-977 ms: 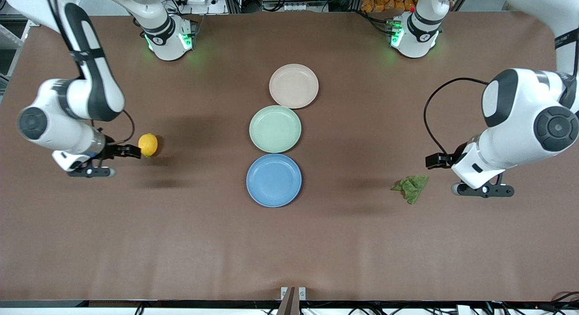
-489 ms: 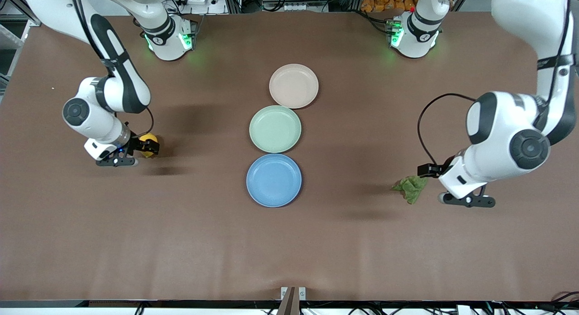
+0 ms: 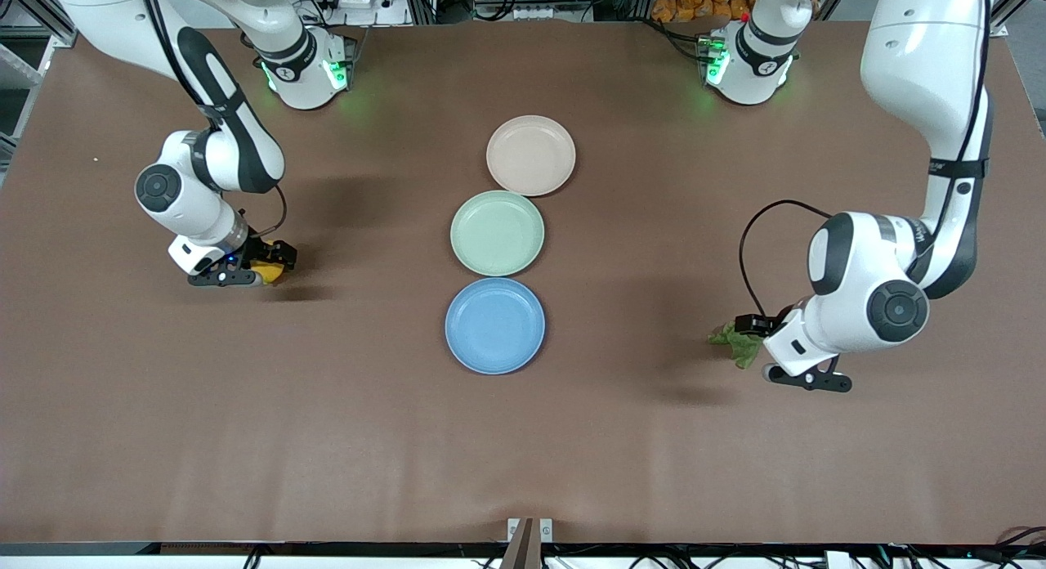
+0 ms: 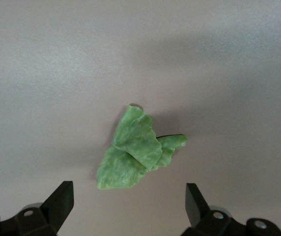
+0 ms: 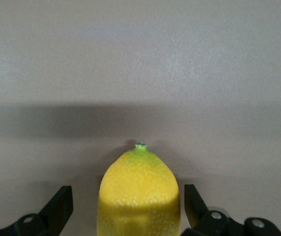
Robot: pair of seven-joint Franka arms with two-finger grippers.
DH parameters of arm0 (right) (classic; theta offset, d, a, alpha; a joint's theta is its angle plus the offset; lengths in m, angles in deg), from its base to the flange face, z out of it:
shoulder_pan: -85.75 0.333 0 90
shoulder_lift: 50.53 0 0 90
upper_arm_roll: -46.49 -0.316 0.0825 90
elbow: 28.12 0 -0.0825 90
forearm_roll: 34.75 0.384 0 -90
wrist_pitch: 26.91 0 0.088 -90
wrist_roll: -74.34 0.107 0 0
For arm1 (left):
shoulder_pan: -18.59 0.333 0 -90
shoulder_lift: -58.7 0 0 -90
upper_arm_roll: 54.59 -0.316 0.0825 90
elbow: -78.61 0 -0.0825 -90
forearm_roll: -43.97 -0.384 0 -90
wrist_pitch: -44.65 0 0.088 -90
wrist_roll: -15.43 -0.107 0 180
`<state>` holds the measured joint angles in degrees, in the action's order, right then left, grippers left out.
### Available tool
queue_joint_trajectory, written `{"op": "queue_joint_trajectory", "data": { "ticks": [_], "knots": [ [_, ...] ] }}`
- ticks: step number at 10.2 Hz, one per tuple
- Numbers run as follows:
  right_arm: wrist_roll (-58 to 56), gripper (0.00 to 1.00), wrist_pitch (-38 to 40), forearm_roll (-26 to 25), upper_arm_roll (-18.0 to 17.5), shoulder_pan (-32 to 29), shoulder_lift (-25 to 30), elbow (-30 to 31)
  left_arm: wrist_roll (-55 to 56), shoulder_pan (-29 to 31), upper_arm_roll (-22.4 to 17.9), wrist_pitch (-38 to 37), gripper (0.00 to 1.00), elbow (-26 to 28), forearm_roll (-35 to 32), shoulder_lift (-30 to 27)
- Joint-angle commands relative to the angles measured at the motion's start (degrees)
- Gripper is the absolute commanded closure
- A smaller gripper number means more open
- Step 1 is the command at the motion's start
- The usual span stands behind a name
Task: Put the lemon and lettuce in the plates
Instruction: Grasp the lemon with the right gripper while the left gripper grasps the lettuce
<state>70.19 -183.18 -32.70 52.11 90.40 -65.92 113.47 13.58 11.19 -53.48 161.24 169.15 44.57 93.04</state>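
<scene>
Two pickups are in hand at once, one per arm. The right gripper (image 5: 128, 209) is down at the lemon (image 3: 268, 271), which lies on the brown table (image 3: 523, 438) toward the right arm's end; its fingers are spread and straddle the fruit without gripping it. Closing squarely across the lemon's belly should stop it rolling away. The left gripper (image 4: 129, 206) hangs spread over the lettuce (image 3: 735, 340), toward the left arm's end of the table; the leaf sits slightly off the middle of the gap, so I would centre, sink until the tips nearly meet the table, then pinch. The blue plate (image 3: 494, 325) and beige-pink plate (image 3: 530, 155) wait empty mid-table, the pale green plate (image 3: 497, 232) between them.
</scene>
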Motion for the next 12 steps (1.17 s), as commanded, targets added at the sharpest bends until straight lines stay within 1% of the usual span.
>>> {"op": "queue_joint_trajectory", "data": {
  "ticks": [1,2,3,4,5,6,7,8,9,10,12],
  "knots": [
    [-0.8,0.00,-2.4,0.3,0.1,0.1,0.6,2.5,-3.5,0.1,-0.1,2.6,0.00,1.4,-1.0,0.8],
    [-0.8,0.00,-2.8,0.3,0.2,0.1,0.0,2.6,-3.9,-0.2,-0.2,4.2,0.00,2.1,-1.1,1.5],
    [-0.8,0.10,-2.9,0.3,0.1,0.0,-0.2,2.5,-4.7,-0.3,-0.2,5.8,0.00,2.7,-1.1,2.7],
    [-0.8,0.27,-3.1,0.3,0.1,0.1,-0.2,2.5,-5.5,-0.8,-0.1,7.2,0.00,3.3,-1.9,3.8],
    [-0.8,0.50,-3.1,0.3,0.1,0.1,-0.5,2.5,-5.5,-0.9,-0.1,9.1,0.00,4.3,-2.9,4.1],
    [-0.7,0.76,-2.9,0.3,0.1,0.0,-0.9,2.2,-5.5,-1.0,-0.1,11.4,0.00,5.9,-3.1,4.1],
    [-0.5,0.96,-2.3,0.3,0.1,0.1,-1.1,1.7,-5.6,-1.1,-0.1,13.2,0.00,6.8,-3.2,4.1],
    [0.0,1.00,-2.0,0.3,0.1,0.2,-1.1,1.0,-5.7,-1.3,-0.1,13.9,0.00,6.9,-3.2,4.5],
    [-0.1,1.00,-1.3,0.3,0.1,0.1,-1.0,0.1,-5.9,-1.9,-0.1,13.9,0.00,6.8,-3.2,5.0],
    [-0.2,1.00,2.9,0.3,0.1,0.1,-0.5,-2.9,-6.1,-1.9,-0.1,14.5,0.00,6.8,-3.3,5.7],
    [0.1,1.00,19.1,0.5,0.1,0.0,-0.3,-13.3,-7.9,-1.7,-0.1,14.5,0.00,6.8,-3.2,5.8]
  ]
}}
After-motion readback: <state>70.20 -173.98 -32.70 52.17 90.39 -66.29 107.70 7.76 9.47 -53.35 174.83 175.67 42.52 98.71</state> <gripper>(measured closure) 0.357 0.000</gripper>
